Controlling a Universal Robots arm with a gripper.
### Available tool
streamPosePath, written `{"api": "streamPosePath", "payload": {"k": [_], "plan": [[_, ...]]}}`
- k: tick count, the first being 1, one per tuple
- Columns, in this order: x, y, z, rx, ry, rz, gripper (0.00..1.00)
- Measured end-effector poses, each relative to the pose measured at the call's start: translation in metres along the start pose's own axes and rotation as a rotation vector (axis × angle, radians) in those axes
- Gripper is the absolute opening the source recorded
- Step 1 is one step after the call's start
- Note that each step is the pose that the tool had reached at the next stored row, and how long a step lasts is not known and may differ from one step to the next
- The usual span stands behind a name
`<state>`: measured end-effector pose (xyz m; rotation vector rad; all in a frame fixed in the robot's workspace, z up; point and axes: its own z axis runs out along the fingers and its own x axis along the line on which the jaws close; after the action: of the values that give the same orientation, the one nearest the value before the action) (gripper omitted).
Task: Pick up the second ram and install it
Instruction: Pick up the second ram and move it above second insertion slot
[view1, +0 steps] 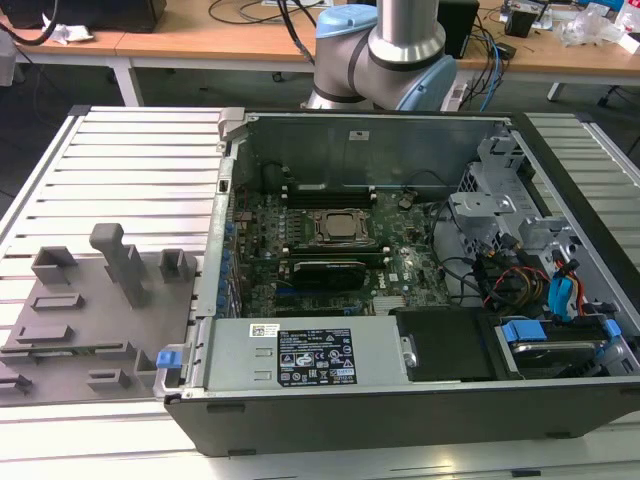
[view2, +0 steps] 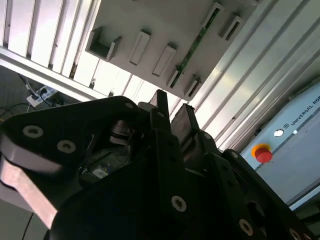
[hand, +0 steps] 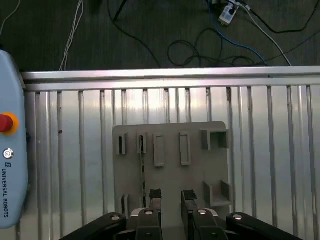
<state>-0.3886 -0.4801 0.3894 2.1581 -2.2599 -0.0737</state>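
Ribbed metal table (view1: 120, 150). Open PC case (view1: 400, 410) centre-right in exterior view, grey tray (view1: 150, 325) lower left. Ram (view2: 197, 42) lies on tray between end blocks, a thin green strip in both wrist views. Gripper (hand: 171, 194) hovers over tray edge, clear of ram, fingers (hand: 155, 196) parted, grasping nothing.

The computer case (view1: 400, 425) and grey tray (view1: 150, 325) are seen from above in the exterior view, while the same tray is looked down on past the gripper (hand: 171, 194) in both wrist views, squarely in the first, obliquely in the second.
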Motion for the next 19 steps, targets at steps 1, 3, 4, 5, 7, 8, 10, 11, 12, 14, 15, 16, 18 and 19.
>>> {"api": "streamPosePath", "payload": {"k": [1,3,4,5,7,8,10,11,12,14,15,16,18,19], "plan": [[0.0,0.0,0.0001,0.0003,-0.0007,0.018,0.3],[0.0,0.0,0.0001,0.0004,-0.0008,0.019,0.3],[0.0,0.0,0.0001,0.0004,-0.0008,0.019,0.3],[0.0004,0.0,0.0006,0.0005,-0.0008,0.018,0.3],[0.0019,-0.0009,0.0051,0.0004,-0.0006,0.019,0.3],[0.0021,-0.001,0.0068,0.0004,-0.0007,0.019,0.3],[0.0025,-0.0013,0.0108,0.0004,-0.0006,0.019,0.3],[0.0025,-0.0014,0.0123,0.0003,-0.0005,0.019,0.3],[0.0025,-0.0014,0.0132,0.0004,-0.0004,0.019,0.3],[0.0026,-0.0016,0.0153,0.0005,0.0023,0.018,0.3],[0.0026,-0.0017,0.017,0.0006,0.0025,0.019,0.3],[0.0026,-0.0017,0.0178,0.0006,0.0026,0.019,0.3],[0.0026,-0.0017,0.0196,0.0005,0.0027,0.019,0.3],[0.0027,-0.0018,0.0204,0.0005,0.0026,0.019,0.3]]}}
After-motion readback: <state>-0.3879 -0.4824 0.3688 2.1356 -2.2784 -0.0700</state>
